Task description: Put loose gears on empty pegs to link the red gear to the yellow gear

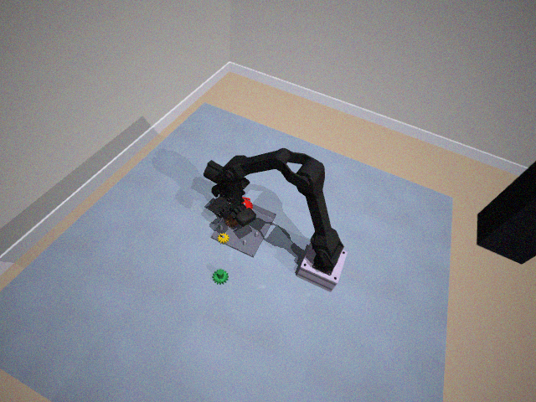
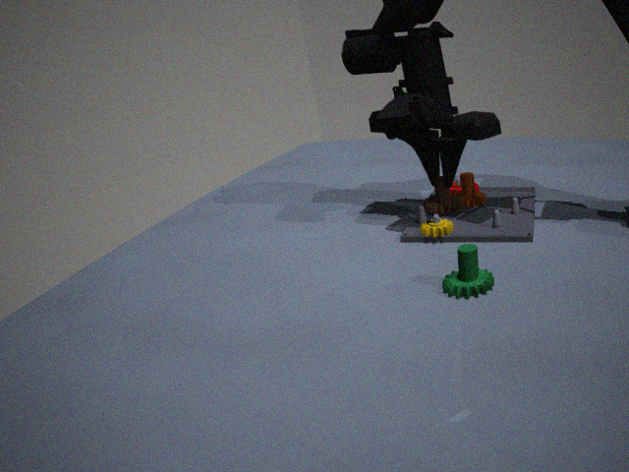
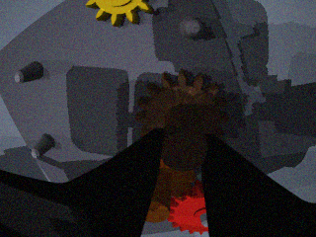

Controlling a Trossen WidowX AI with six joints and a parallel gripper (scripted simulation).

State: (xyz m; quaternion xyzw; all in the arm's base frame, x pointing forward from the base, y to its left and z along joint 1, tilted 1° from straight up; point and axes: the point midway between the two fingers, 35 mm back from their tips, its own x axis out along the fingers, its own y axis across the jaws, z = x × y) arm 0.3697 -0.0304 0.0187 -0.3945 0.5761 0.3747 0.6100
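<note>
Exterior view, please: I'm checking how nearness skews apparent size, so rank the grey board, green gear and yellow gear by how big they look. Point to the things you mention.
1. Grey board [image 1: 260,245] [image 2: 513,228] [image 3: 54,106]
2. Green gear [image 1: 220,276] [image 2: 468,284]
3. Yellow gear [image 1: 224,238] [image 2: 436,229] [image 3: 118,10]

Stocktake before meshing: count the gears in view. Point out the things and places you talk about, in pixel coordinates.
5: red gear [image 1: 247,202] [image 2: 456,190] [image 3: 188,213], orange gear [image 2: 467,189] [image 3: 173,180] and yellow gear [image 1: 223,239] [image 2: 436,229] [image 3: 118,8] on the board [image 1: 250,250] [image 2: 518,231] [image 3: 99,51]; brown gear [image 1: 231,222] [image 2: 441,195] [image 3: 183,91] in the pincer [image 1: 234,215] [image 2: 442,184] [image 3: 184,140]; green gear [image 1: 220,276] [image 2: 468,285] on the table [image 1: 302,337] [image 2: 254,355]. More may be hidden.
</note>
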